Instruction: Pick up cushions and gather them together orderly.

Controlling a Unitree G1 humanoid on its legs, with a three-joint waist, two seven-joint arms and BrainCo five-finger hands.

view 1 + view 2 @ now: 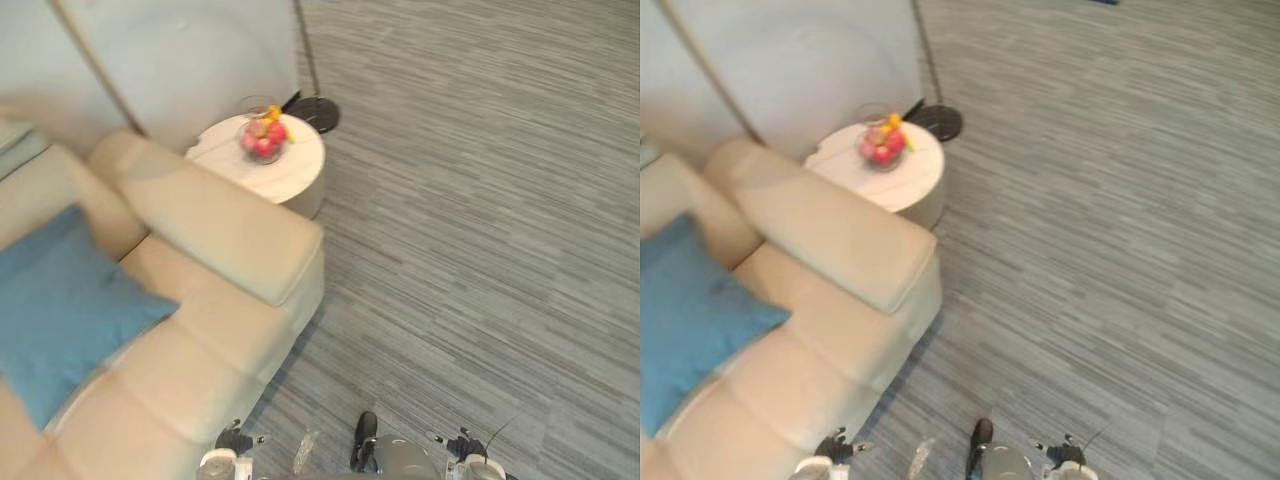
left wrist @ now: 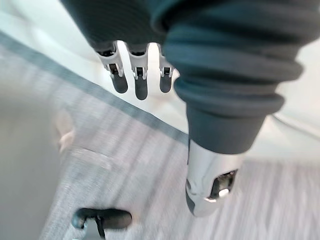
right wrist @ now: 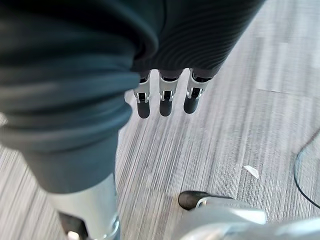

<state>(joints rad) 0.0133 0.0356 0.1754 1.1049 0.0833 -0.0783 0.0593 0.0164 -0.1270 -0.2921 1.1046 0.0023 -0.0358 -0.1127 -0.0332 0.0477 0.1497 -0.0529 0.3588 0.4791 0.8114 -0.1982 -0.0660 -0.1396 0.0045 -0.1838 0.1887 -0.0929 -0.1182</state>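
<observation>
Left hand [image 2: 140, 85] hangs over carpet, fingers straight, empty. Right hand [image 3: 166, 97] same. Blue cushion [image 1: 60, 310] leans on sofa [image 1: 230, 250] at nine o'clock, well apart from both. Risks: one-handed pinch lets soft cushion sag and slip; swing toward eleven o'clock clips fruit bowl [image 1: 263, 135].

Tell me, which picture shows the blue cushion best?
The left eye view: most of the blue cushion shows, on the cream sofa. The right eye view crops more of it at the edge. Both wrist views face the carpet.
</observation>
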